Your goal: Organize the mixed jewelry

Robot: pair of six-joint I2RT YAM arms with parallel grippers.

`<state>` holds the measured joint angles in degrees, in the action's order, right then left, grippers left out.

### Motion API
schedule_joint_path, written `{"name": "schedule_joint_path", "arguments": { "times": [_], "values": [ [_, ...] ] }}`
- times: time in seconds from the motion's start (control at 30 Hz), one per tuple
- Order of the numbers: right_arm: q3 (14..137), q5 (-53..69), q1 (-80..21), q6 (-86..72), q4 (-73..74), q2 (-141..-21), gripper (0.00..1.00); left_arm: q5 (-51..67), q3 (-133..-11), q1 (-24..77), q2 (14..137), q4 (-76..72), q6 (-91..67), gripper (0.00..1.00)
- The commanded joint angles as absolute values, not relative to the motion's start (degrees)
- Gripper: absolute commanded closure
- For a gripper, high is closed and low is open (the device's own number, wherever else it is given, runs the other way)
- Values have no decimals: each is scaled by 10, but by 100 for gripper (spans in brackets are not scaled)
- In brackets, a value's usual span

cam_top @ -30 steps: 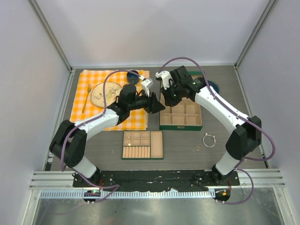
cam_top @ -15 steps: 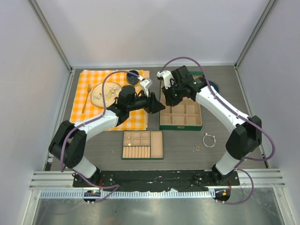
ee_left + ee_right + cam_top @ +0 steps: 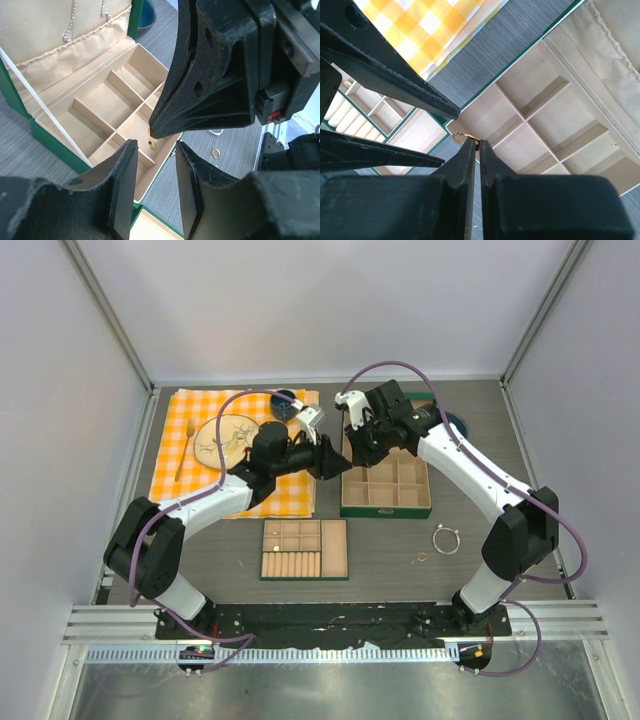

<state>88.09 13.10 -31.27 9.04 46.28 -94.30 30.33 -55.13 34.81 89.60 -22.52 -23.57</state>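
Overhead, the left gripper (image 3: 340, 464) and right gripper (image 3: 354, 452) sat tip to tip above the green box's (image 3: 386, 508) left edge. Left wrist: the left stood half-open, empty, flanking the gold ring (image 3: 152, 143). Right wrist: the right pinched that ring. Likely a handover: left should clamp before right let go.

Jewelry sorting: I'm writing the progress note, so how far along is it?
Early. Done: necklaces hung in the green box's lid, a gold piece in the small tray; the compartments of the green box that are in view look bare. In hand: the right gripper pinches a gold ring above that box. Left: a silver bracelet loop and another small gold ring lie on the table beside the box.
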Motion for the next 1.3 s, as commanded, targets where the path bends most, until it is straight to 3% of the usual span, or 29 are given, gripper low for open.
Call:
{"name": "schedule_joint_path", "arguments": {
  "times": [0.0,0.43,1.27],
  "values": [
    [890,140,-310,84,444,-911,99,293,-555,350,896,-258,-227,60],
    [896,149,-308,81,447,-909,99,295,-555,350,908,-264,-229,61],
    [887,158,-307,80,442,-915,99,311,-570,354,924,-270,-245,78]
  ]
}}
